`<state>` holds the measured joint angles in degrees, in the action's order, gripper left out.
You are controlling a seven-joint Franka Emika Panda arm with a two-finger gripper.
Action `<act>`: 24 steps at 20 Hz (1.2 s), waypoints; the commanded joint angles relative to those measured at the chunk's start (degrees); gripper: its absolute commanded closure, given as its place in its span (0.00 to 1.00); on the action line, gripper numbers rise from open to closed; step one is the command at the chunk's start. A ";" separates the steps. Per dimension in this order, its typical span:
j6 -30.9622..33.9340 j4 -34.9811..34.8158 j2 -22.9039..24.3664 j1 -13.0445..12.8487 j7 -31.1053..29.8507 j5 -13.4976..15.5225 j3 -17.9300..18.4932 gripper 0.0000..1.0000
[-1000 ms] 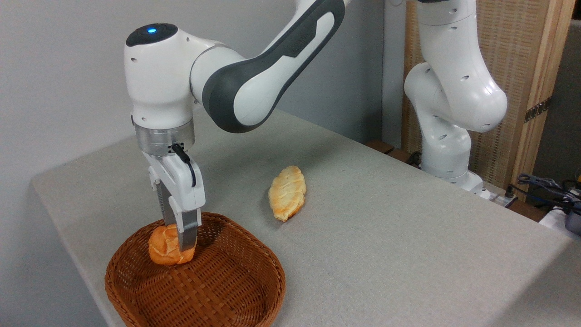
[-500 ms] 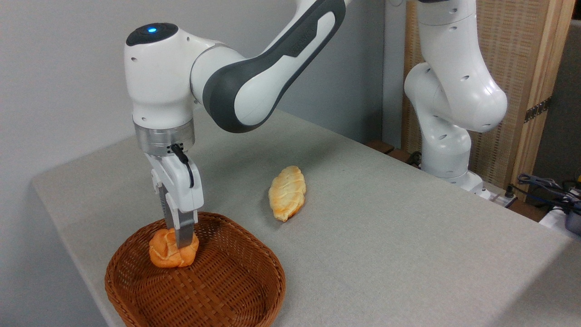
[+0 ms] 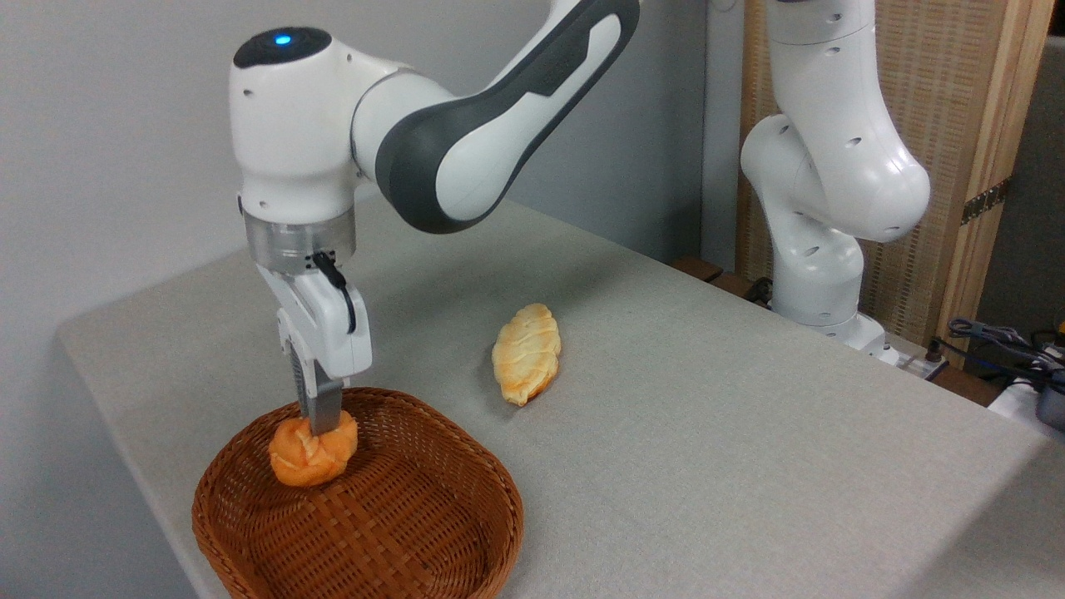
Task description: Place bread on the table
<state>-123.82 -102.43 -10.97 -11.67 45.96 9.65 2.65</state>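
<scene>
Extraction from the basket (image 3: 466, 532) is the step in hand. The fingers (image 3: 323, 420) point straight down and are clamped on the top of the bread (image 3: 312, 453), a round orange-golden knotted bun; only the near finger shows plainly, the other being hidden behind it. The bread is inside the basket, toward its rear-left wall, at about rim height. Whether its underside is clear of the woven floor cannot be told from this view, though it appears lifted or close to it. The bench (image 3: 707, 416) is bare to the right of the basket. A paler scored loaf (image 3: 526, 353) lies on it well apart from the basket, toward the rear right. In my judgement the next move calls for a further vertical lift until the bread clears the rim, then a sideways carry to open bench surface, a descent, and a release only once the bread is at or just above the surface. The grip sits high on a soft, rounded item, so slippage or rotation during the carry is a risk. As to orientation, the bread is nearly round and has no marked long axis. Its widest span appears roughly horizontal, running left to right in the picture. Its folded creases face the camera. No distinct pointing end can be identified.
</scene>
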 commanded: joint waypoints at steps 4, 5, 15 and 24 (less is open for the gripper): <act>6.03 -0.31 6.04 0.25 1.15 1.95 1.83 0.97; 7.87 -0.31 6.75 0.25 1.06 1.95 2.44 0.96; 28.09 -1.19 11.50 0.25 1.41 1.34 5.43 0.85; 29.07 -6.55 11.06 0.25 1.32 -1.83 5.52 0.00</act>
<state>-95.16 -108.60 -0.66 -11.05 46.44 8.56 7.52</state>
